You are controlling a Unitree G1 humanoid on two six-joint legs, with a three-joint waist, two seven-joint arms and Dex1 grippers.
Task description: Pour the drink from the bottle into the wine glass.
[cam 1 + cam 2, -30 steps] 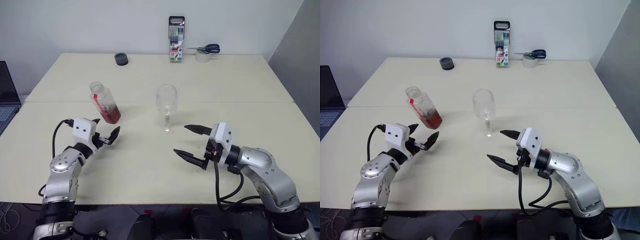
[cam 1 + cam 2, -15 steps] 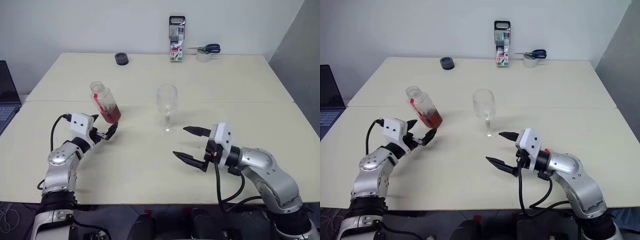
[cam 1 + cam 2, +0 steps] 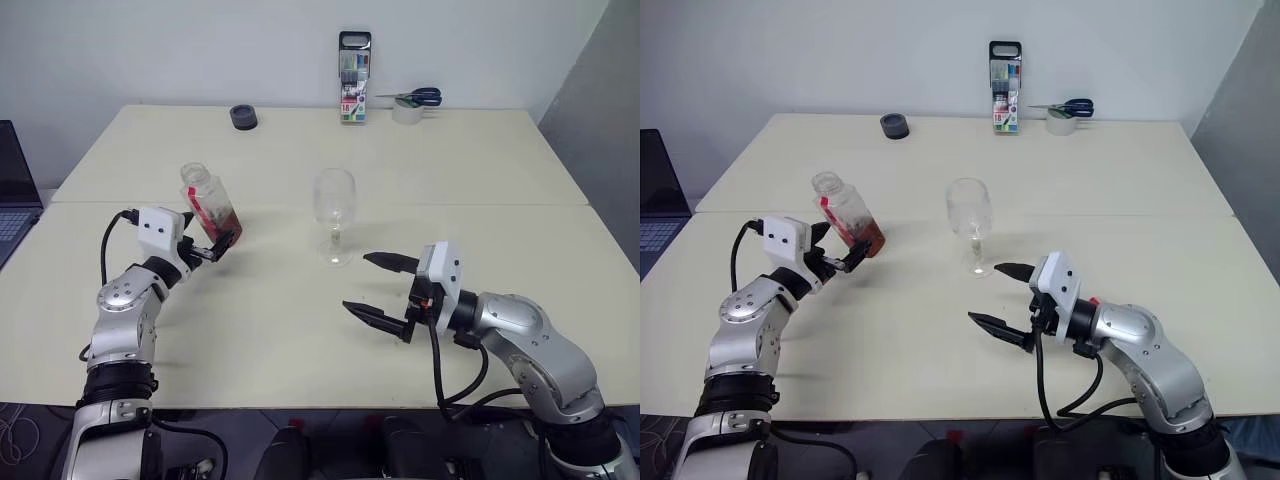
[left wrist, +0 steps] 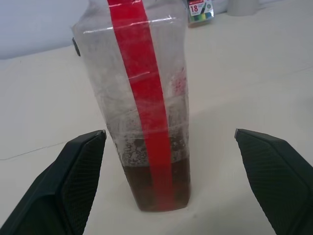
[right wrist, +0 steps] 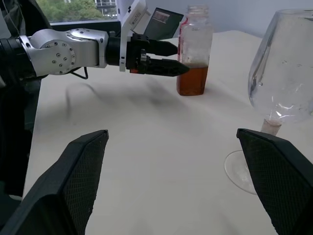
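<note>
both grippers stand wide open and hold nothing. left gripper (image 3: 210, 246) sits level just in front of the bottle (image 3: 210, 205), its two black fingers (image 4: 73, 181) spread to either side of the bottle's lower part without touching it. the bottle stands upright on the table (image 3: 470, 170), uncapped, a red strip down its side, with the drink (image 4: 139, 188), a reddish-brown liquid, filling only its bottom part. the wine glass (image 3: 334, 215) stands upright near the table's middle, well apart from the bottle, looking empty. right gripper (image 3: 385, 288) hovers over the table just beside the glass's foot, nearer the robot, pointing toward the bottle.
</note>
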